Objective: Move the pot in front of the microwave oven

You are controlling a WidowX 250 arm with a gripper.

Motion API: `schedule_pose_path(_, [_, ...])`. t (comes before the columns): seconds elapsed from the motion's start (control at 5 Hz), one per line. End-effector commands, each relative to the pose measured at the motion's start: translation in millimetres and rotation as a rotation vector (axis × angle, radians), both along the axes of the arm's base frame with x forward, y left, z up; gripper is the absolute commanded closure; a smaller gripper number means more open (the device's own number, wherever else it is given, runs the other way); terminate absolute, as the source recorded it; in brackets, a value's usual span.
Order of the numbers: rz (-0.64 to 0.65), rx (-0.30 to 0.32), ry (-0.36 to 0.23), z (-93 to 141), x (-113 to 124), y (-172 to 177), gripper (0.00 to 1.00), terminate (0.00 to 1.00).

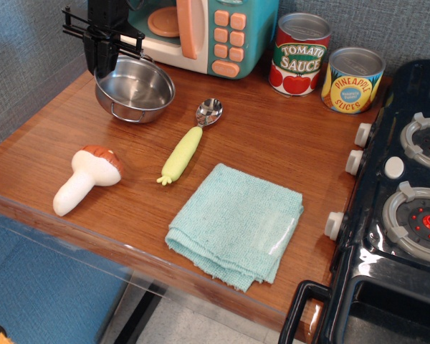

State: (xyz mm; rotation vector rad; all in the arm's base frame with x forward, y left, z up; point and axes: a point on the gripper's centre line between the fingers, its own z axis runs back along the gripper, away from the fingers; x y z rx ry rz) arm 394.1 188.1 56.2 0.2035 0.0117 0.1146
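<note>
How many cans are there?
2. The red tomato sauce tin can stands right of the teal toy microwave; the yellow pineapple slices tin can stands beside it, nearer the black toy stove. None seem hidden.

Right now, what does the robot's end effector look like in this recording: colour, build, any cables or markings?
The end effector is all black, a blocky body reaching in from the top edge of the picture. Thin black rods stick out sideways from it, forming a crossbar. Its fingers are dark and narrow. No markings or labels can be made out, but a thin dark cable loops out beside the body, and the arm above it is cut off by the frame.
</note>
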Motion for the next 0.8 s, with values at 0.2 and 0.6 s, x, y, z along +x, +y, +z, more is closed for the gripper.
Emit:
schedule_pose_path(0.2, [-0.024,0.041,-0.115,31.0,-9.1,5.7,0.00,0.00])
schedule_pose_path(0.6, [-0.042,0.059,-0.165,47.1,-16.0,-1.8,0.00,0.00])
